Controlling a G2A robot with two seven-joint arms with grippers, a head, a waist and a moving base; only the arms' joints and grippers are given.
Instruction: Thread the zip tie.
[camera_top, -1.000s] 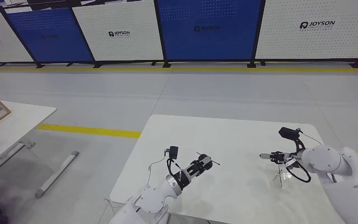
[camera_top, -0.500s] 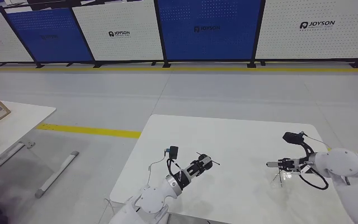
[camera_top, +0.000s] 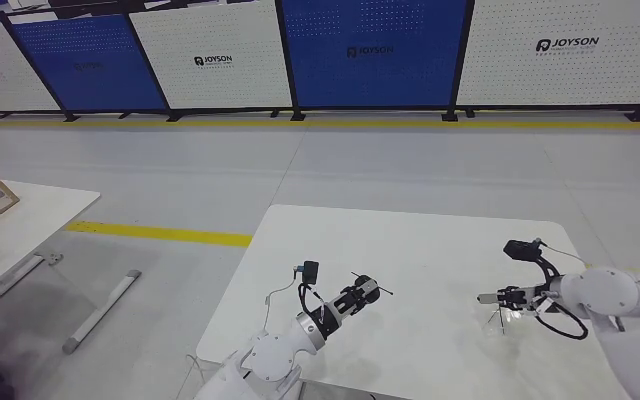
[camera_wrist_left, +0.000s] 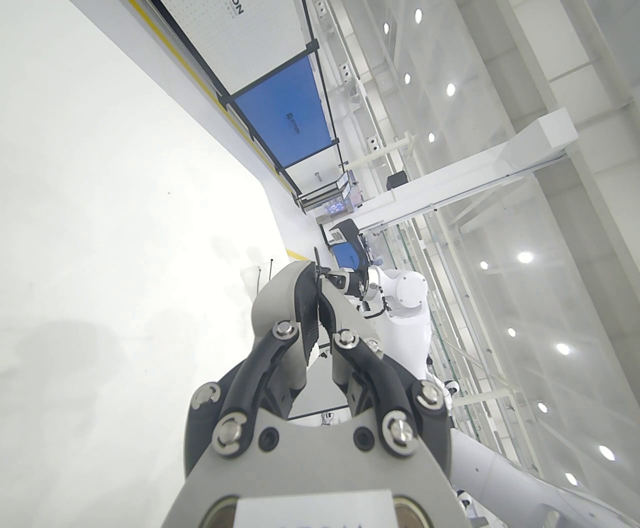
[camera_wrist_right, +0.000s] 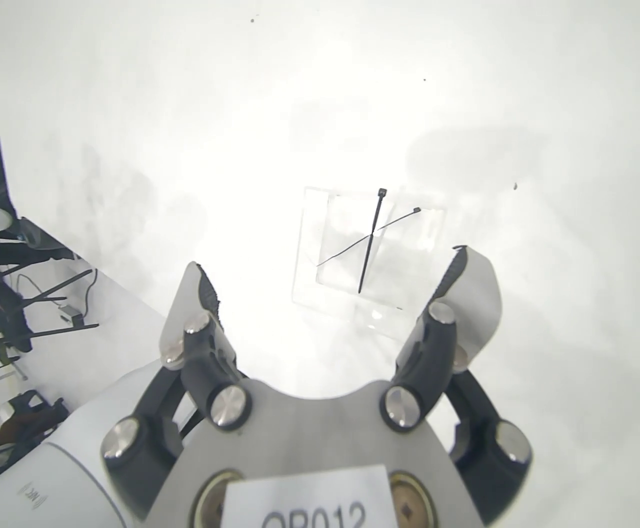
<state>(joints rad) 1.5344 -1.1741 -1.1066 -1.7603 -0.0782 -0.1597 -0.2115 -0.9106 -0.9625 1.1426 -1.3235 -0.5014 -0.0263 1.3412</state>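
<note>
My left gripper (camera_top: 365, 290) hovers over the table's front middle, shut on a thin black zip tie (camera_top: 386, 290). In the left wrist view the tie's end (camera_wrist_left: 316, 260) pokes out past the closed fingertips (camera_wrist_left: 305, 292). My right gripper (camera_wrist_right: 330, 262) is open over a clear plastic tray (camera_wrist_right: 300, 250) near the table's right side. Two black zip ties (camera_wrist_right: 376, 215) lie crossed on that tray, just beyond the open fingers. The right gripper (camera_top: 490, 297) sits slightly above the tray (camera_top: 497, 318) in the top view.
The white table (camera_top: 420, 240) carries little else; a few dark specks (camera_wrist_right: 514, 186) mark its surface. The left arm's cable and wrist camera (camera_top: 309, 270) stick up near the front edge. Blue and white panels (camera_top: 370, 50) stand far behind.
My right gripper has shifted right and nearer the table's front, ending over the clear tray. The left arm and its zip tie have stayed put.
</note>
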